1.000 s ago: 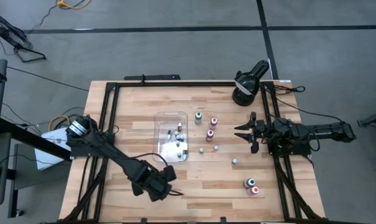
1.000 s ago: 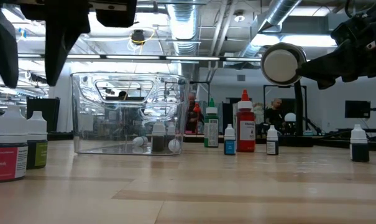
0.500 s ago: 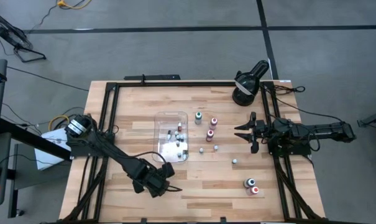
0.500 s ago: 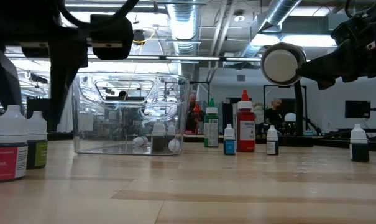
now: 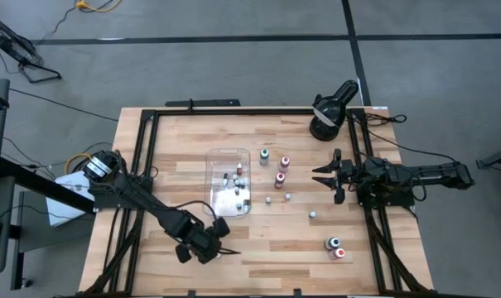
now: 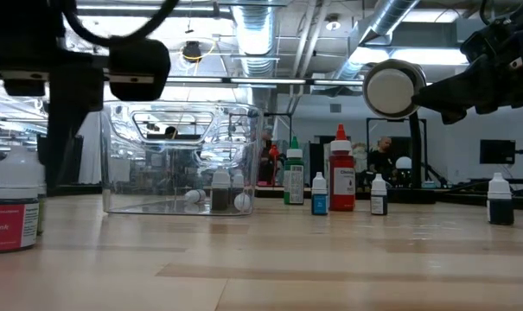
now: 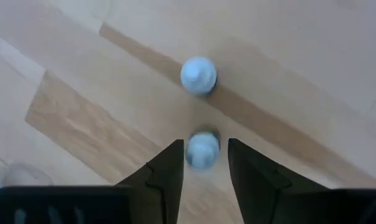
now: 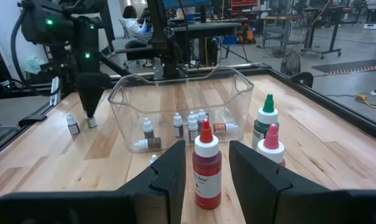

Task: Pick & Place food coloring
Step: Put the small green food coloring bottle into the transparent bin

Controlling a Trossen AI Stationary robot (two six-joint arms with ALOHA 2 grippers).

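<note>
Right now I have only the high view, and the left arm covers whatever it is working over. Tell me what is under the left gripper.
Observer: The left wrist view looks straight down. The left gripper is open, and a tiny white-capped bottle stands between its fingers.
Operator: Check for neighbours.
Observer: A second white-capped bottle stands just beyond the first on the wooden table, clear of the fingers.
Operator: Read me a label.
Observer: In the low view, a white-capped bottle with a dark red label reads "Pink". I cannot tell which of the two it is. The right gripper waits open at the table's right side.
</note>
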